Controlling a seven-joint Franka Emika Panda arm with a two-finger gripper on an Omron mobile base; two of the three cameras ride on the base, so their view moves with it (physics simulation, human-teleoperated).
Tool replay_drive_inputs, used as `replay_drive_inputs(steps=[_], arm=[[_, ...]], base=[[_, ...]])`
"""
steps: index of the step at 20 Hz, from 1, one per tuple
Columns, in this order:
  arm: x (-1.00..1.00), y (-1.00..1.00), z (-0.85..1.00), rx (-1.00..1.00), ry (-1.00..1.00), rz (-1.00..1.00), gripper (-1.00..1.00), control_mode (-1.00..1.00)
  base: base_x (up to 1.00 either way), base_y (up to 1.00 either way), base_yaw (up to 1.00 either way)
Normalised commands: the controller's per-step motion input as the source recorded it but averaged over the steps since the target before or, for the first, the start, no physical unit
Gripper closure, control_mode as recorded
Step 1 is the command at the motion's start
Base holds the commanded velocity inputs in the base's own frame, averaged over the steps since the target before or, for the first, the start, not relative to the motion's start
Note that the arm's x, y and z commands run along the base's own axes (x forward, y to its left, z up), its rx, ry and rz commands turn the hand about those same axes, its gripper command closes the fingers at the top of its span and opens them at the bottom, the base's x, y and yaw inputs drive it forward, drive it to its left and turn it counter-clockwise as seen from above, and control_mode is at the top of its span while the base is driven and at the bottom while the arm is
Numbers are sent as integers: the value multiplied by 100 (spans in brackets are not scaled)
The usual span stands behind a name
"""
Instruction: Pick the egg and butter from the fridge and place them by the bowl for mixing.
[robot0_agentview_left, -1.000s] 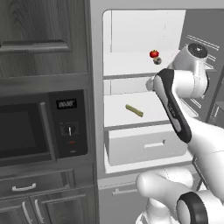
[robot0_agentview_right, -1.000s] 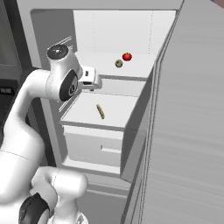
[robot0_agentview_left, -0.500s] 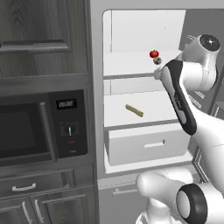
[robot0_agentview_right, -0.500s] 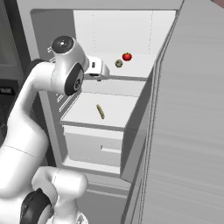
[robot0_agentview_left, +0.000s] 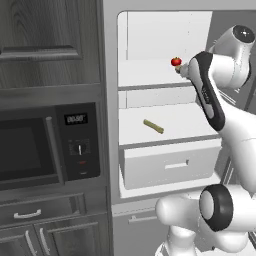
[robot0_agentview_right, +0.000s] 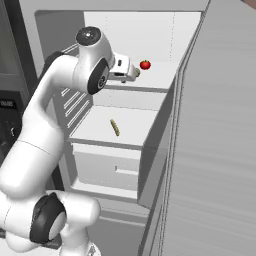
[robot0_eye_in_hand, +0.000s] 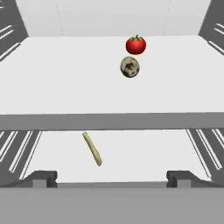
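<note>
Gripper (robot0_eye_in_hand: 112, 178): your fingers are spread wide, holding nothing, facing the open fridge (robot0_agentview_left: 165, 45).
Egg (robot0_eye_in_hand: 130, 67): upper shelf, just beside the tomato (robot0_eye_in_hand: 135, 45).
Butter (robot0_eye_in_hand: 92, 148): shelf below, lying alone.

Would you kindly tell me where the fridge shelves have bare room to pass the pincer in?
The upper shelf is bare across its left and front; only its far right-centre is crowded, where the egg sits just before the tomato. The lower shelf is free either side of the butter.
</note>
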Motion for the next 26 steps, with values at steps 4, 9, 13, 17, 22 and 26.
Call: replay_drive_inputs(steps=[4, 9, 13, 17, 22, 26], arm=[[73, -21, 0, 1, 0, -2, -100, -100], [73, -12, -7, 0, 0, -2, -100, -100], [75, 0, -14, 0, 0, -1, -100, -100], [77, -8, -14, 0, 0, 0, -100, -100], [73, -12, -10, 1, 0, 0, -100, -100], [62, -17, -8, 1, 0, 0, -100, -100]], base=[[0, 0, 0], [0, 0, 0], [0, 0, 0], [0, 0, 0], [0, 0, 0], [0, 0, 0]])
